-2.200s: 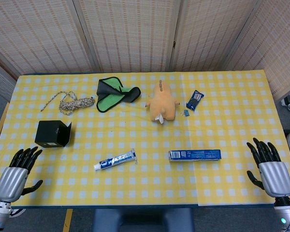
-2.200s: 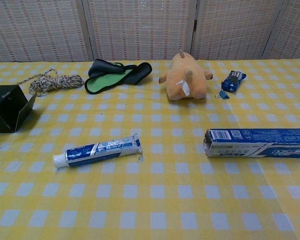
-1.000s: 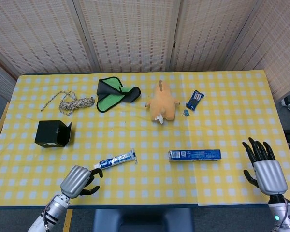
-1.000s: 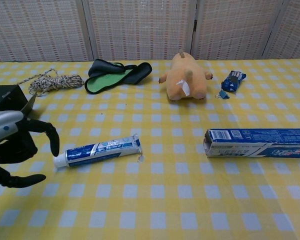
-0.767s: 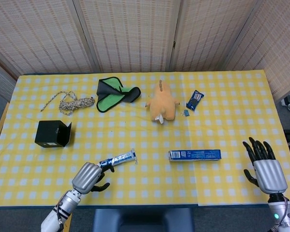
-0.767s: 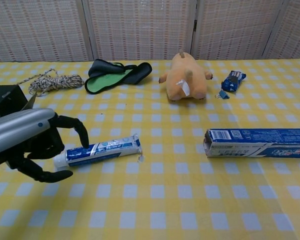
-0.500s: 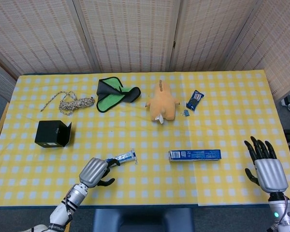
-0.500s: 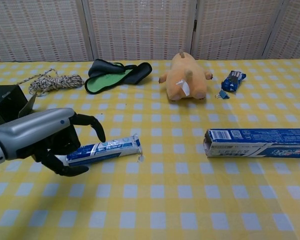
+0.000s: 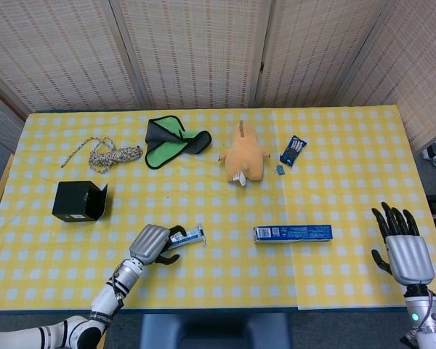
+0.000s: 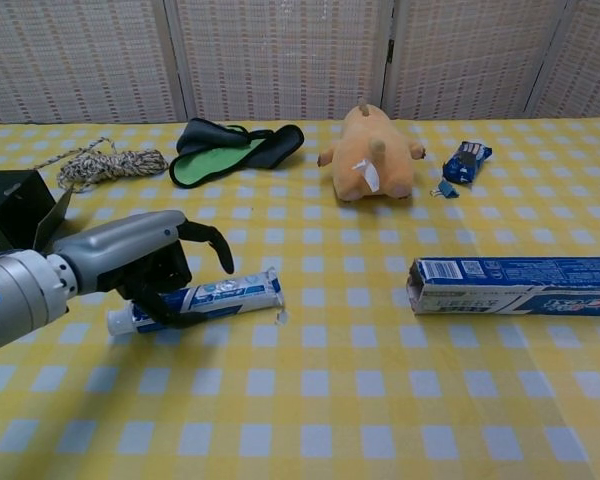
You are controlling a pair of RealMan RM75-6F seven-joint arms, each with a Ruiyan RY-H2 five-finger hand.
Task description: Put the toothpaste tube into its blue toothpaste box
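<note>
The white and blue toothpaste tube (image 9: pixel 191 234) (image 10: pixel 225 293) lies on the yellow checked cloth, cap end to the left. My left hand (image 9: pixel 151 243) (image 10: pixel 140 255) hovers over its cap half, fingers arched across the tube with a gap still showing under them. The tube rests flat on the table. The blue toothpaste box (image 9: pixel 292 233) (image 10: pixel 515 285) lies to the right, its open end facing the tube. My right hand (image 9: pixel 403 251) stays at the table's right front corner, fingers spread, holding nothing; the chest view does not show it.
A black open box (image 9: pixel 78 201) (image 10: pixel 10 215) sits at the left. Along the back lie a coiled rope (image 9: pixel 109 155), a green and black cloth (image 9: pixel 171 139), an orange plush toy (image 9: pixel 243 156) and a small blue packet (image 9: pixel 293 150).
My left hand has come in from the front left edge and now sits over the tube with its fingers curling round it. The tube and box have not moved.
</note>
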